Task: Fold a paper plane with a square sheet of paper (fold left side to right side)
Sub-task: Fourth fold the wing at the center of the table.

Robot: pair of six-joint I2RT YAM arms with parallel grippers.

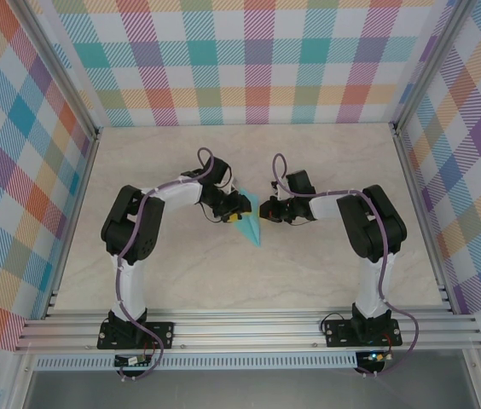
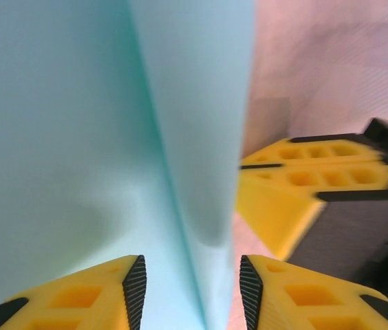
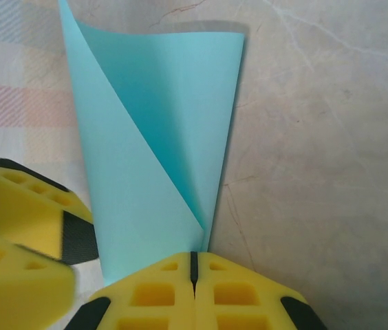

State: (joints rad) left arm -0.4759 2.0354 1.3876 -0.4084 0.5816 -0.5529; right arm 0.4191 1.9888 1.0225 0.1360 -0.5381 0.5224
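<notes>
The right gripper (image 3: 194,269) is pressed tight and is pinching the paper plane (image 3: 159,137). The left gripper (image 2: 192,285) is spread, with the plane's fold between its fingers (image 2: 135,285) but not squeezed. The plane is in the middle of the table (image 1: 326,162), between the arms. I think a late fold is being pressed. Next, the left fingers should close softly on the crease.

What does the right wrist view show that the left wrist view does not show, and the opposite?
Right wrist view: the right gripper shut on the turquoise paper, plus its top edge and one raised corner. Left wrist view: the left gripper open, its pads on either side of a fold line running along the paper. Both: the paper, the marble table and the other arm's yellow fingers.
</notes>
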